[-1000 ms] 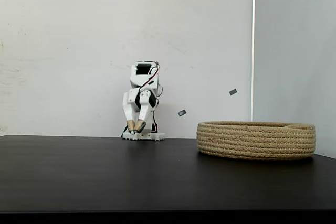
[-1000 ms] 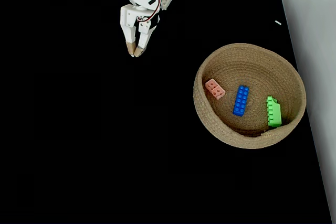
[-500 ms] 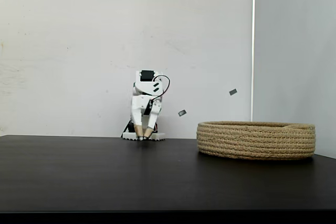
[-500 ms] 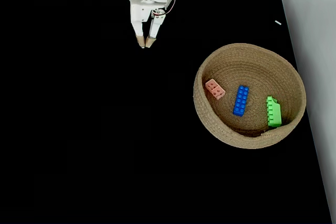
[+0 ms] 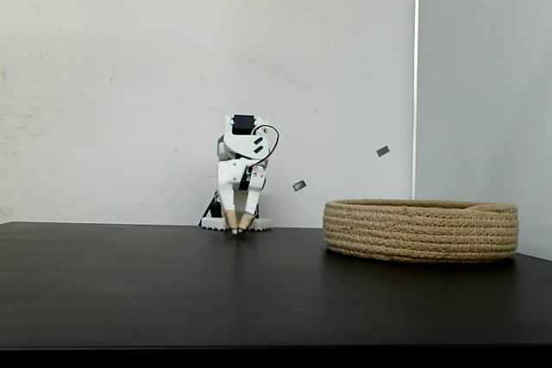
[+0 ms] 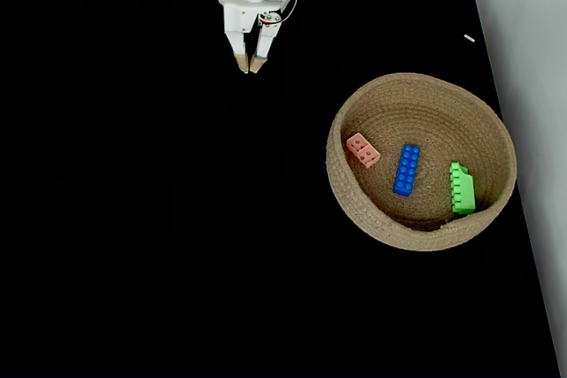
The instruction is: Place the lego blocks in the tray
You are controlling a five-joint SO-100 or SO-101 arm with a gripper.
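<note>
The tray [image 6: 354,210] is a round basket of coiled tan rope at the table's right side; in the side-on fixed view the tray [image 5: 421,230] hides what lies in it. From above, three lego blocks lie inside: a pale pink one [image 6: 362,150] at the left, a long blue one [image 6: 407,169] in the middle, and a green one [image 6: 461,189] against the right wall. My gripper [image 6: 249,66] hangs folded near the arm's base at the far edge, well left of the tray, pointing down, shut and empty. Its tips [image 5: 239,228] sit just above the tabletop.
The black table [image 6: 159,219] stretches wide to the left and front of the tray. A white wall [image 5: 129,58] stands behind the arm's base. The tray sits close to the table's right edge.
The arm has folded back toward its base: the gripper moved toward the far edge and sank closer to the tabletop. The tray and the three blocks have not moved.
</note>
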